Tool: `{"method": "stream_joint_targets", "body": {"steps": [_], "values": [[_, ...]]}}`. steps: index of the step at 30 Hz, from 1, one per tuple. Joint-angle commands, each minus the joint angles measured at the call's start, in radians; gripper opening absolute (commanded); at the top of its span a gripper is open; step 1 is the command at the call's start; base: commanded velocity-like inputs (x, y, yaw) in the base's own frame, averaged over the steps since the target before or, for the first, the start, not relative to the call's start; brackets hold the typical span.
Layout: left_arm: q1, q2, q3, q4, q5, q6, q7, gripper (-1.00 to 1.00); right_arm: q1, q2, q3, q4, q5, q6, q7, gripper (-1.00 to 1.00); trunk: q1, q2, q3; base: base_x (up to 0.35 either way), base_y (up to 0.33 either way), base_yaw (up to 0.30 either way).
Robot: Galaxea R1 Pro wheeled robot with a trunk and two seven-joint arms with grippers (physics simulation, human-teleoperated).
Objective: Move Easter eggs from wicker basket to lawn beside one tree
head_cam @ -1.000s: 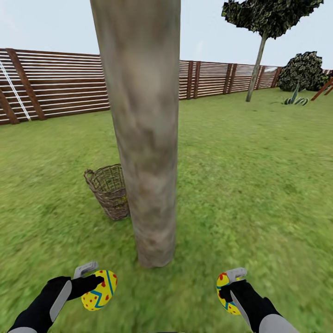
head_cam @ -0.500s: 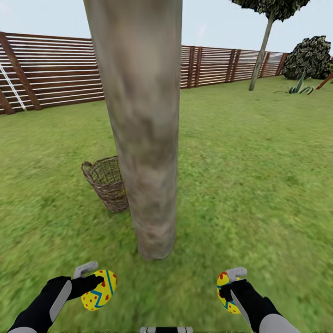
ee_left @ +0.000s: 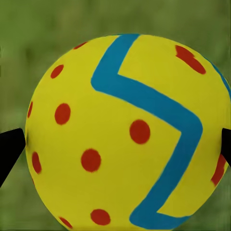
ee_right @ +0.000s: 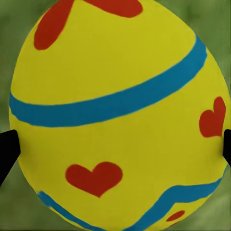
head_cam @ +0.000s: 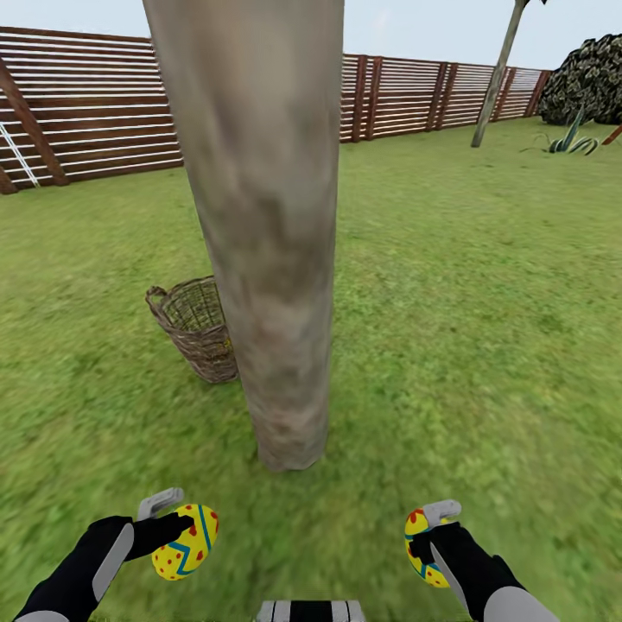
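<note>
While unlabelled, egg (head_cam: 185,542) per hand (head_cam: 170,518).

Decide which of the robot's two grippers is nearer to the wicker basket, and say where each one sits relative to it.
Left. The left gripper holds an egg on the wicker basket's side of the tree trunk; the right gripper holds another egg on the trunk's far side.

Across the top of your head view runs a brown slatted fence (head_cam: 95,112). At upper right you have a thin-trunked tree (head_cam: 497,82), a dark leafy shrub (head_cam: 594,79) and a spiky plant (head_cam: 570,138) beside it. Pale sky (head_cam: 415,26) sits above the fence.
</note>
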Motion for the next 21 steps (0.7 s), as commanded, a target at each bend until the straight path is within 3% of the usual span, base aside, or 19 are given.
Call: {"method": "stream_joint_targets", "body": {"steps": [1,13,21], "values": [[0.000,-0.001,0.003,-0.001,0.000,0.006,-0.004,-1.00,0.000,0.000,0.004,-0.002,0.006,0.007,0.000,-1.00,0.000,-0.001,-0.005,0.000,0.000,0.000],[0.000,0.000,0.012,-0.002,0.000,0.006,-0.005,-1.00,0.000,0.001,0.005,-0.002,0.007,0.008,0.000,-1.00,0.000,-0.001,-0.005,0.064,0.010,0.000],[0.000,-0.001,0.013,-0.002,-0.001,0.006,-0.005,-1.00,0.000,0.001,0.005,-0.002,0.007,0.008,0.000,-1.00,0.004,-0.002,-0.036,0.000,0.000,0.000]]}}
